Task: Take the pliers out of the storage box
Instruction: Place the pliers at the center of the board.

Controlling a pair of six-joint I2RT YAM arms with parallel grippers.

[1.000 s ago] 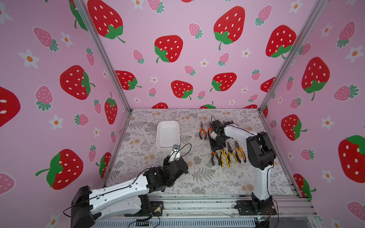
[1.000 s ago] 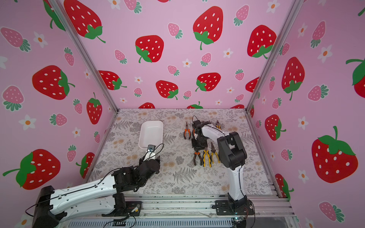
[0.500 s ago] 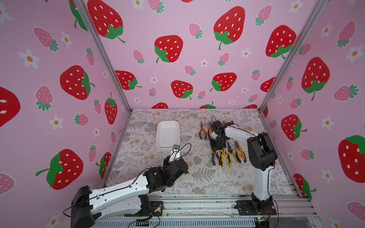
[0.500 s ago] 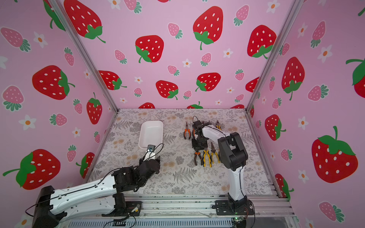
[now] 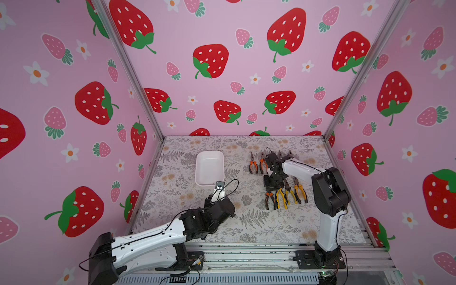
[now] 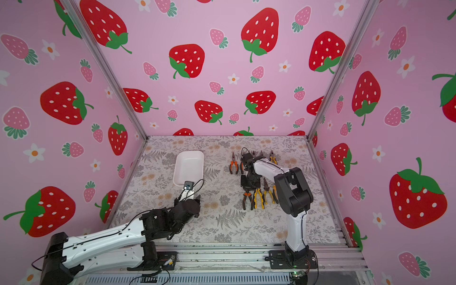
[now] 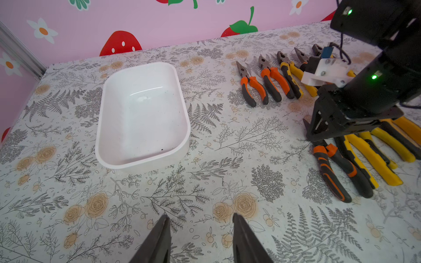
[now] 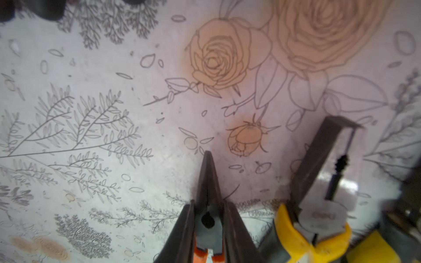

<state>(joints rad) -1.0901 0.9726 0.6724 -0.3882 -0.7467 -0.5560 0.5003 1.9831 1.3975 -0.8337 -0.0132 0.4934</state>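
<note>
With the storage box (image 7: 141,164) empty and the left gripper (image 7: 200,217) half-open on nothing, my right gripper (image 8: 208,203) pinched 1 orange-handled pliers (image 8: 207,180) beside the laid-out row (image 5: 281,197); I judged it best lowered flat and parallel before release.

High over the front edge in both top views, looking down on the whole table (image 5: 259,222). Left wrist: raised, facing box (image 7: 141,113) and pliers (image 7: 257,87). Right wrist: pressed close to the same pliers.

Bright light, faint shadows, glare on storage box (image 7: 148,90), bowed wide-angle edges, right wrist view blurred
</note>
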